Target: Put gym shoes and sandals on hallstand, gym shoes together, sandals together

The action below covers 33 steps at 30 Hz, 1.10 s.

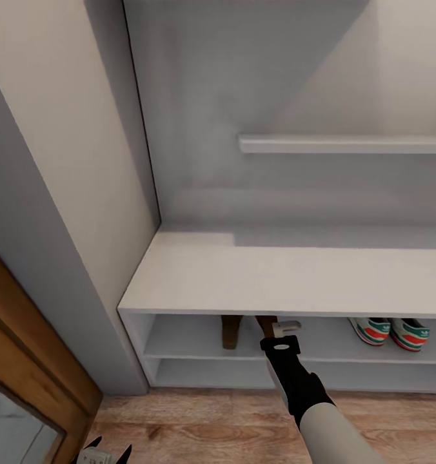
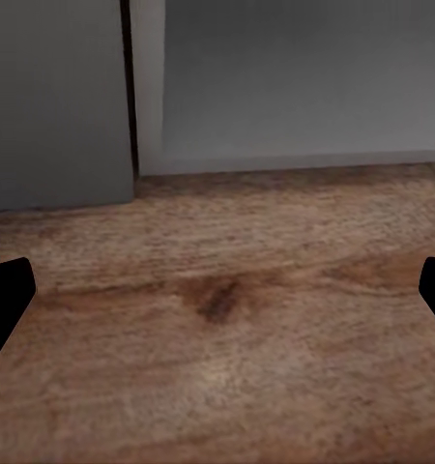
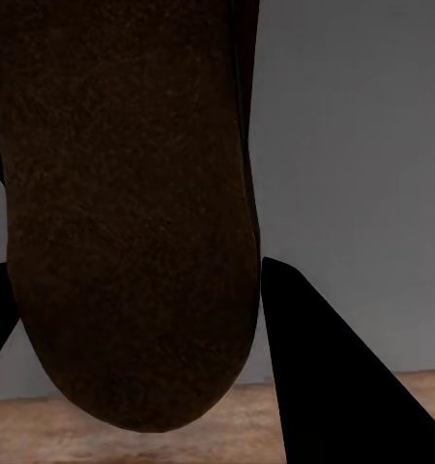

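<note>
Under the bench top of the hallstand [image 1: 289, 277], the right gripper [image 1: 277, 332] reaches into the upper of two low shelf levels, its black fingers [image 3: 333, 377] pinching a dark brown sandal [image 1: 266, 324] between them. From the right wrist view the sandal's rounded dark sole [image 3: 130, 222] sits between the two fingers, with the unit's grey surface behind it and a strip of wood floor past its rounded end. A second sandal [image 1: 230, 332] stands just beside the held one on the same shelf, toward the hallstand's closed end by the wall. Farther along that shelf, well apart from the sandals, the two gym shoes [image 1: 391, 332] sit side by side, white with green stripes and red patches. Above the bench top, a wall shelf [image 1: 344, 144] runs across the grey back panel. Before the hallstand, low over the corridor floor [image 1: 205, 425], the left gripper [image 1: 105, 453] hangs with its fingers [image 2: 5, 304] spread wide, nothing between them but bare planks.
</note>
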Motion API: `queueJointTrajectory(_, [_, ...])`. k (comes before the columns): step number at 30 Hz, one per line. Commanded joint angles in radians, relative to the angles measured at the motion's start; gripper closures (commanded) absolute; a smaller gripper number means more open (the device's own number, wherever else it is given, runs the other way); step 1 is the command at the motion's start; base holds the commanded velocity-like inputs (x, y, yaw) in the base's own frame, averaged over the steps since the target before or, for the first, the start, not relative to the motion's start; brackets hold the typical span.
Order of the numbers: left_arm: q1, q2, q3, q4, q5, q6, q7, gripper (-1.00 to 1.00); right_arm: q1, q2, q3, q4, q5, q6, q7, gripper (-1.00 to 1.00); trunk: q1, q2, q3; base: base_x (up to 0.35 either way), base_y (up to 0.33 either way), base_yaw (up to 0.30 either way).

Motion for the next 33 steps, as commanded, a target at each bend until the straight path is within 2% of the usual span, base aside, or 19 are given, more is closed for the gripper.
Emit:
queueJointTrajectory(1, [-0.001, -0.001, 0.005, 0.001, 0.000, -0.001, -0.009, -1.00, 0.000, 0.001, -0.003, -0.001, 0.007, 0.006, 0.000, 1.00, 0.000, 0.000, -0.001, 0.030, 0.030, 0.000])
queueJointTrajectory(11, [-0.001, -0.001, 0.005, 0.001, 0.000, -0.001, -0.009, -1.00, 0.000, 0.001, -0.003, -0.001, 0.007, 0.006, 0.001, 1.00, 0.000, 0.000, -0.001, 0.005, 0.003, 0.000])
queueJointTrajectory(20, [-0.001, -0.001, 0.007, 0.001, 0.000, -0.001, -0.008, -1.00, 0.000, 0.001, -0.003, -0.002, 0.006, 0.005, 0.001, 1.00, 0.000, 0.000, -0.001, 0.108, 0.000, 0.000])
queueJointTrajectory(21, [-0.001, -0.001, 0.007, 0.001, 0.000, -0.001, -0.008, -1.00, 0.000, 0.001, -0.003, -0.003, 0.006, 0.005, 0.001, -1.00, 0.000, 0.000, -0.001, 0.048, 0.000, 0.000])
queueJointTrajectory(33, [-0.001, -0.001, 0.007, 0.001, 0.000, -0.003, -0.008, -1.00, 0.000, 0.001, -0.003, -0.001, 0.006, 0.005, 0.001, -1.00, 0.000, 0.000, -0.001, 0.008, 0.000, 0.000])
